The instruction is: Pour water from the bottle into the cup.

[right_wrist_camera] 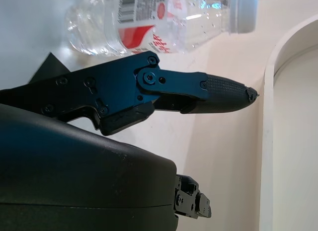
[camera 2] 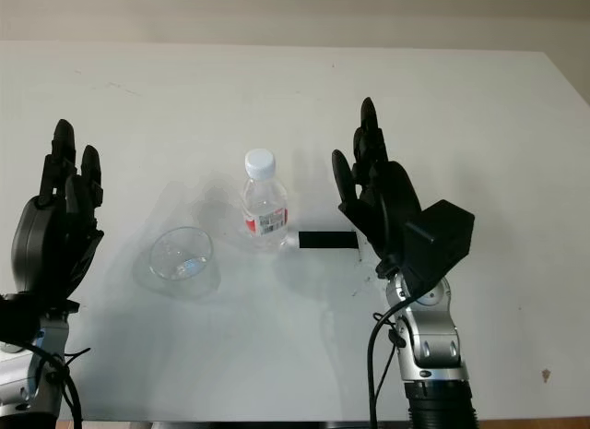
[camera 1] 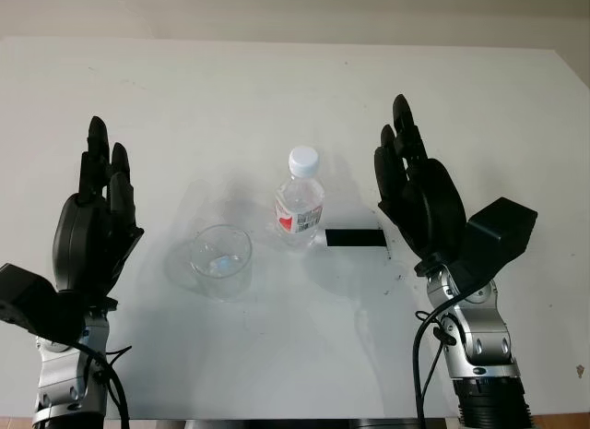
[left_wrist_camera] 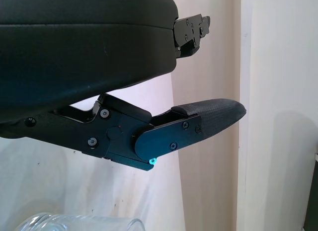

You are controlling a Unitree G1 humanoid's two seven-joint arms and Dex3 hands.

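Note:
A small clear water bottle with a white cap and a red-and-white label stands upright at the middle of the white table. Just left of it and a little nearer sits a clear glass cup. My right hand is raised to the right of the bottle, open, a hand's width away from it. My left hand is raised to the left of the cup, open and apart from it. The bottle also shows past my right fingers, and the cup's rim shows below my left fingers.
A black rectangular strip lies flat on the table just right of the bottle, between it and my right hand. The table's far edge runs along the back wall.

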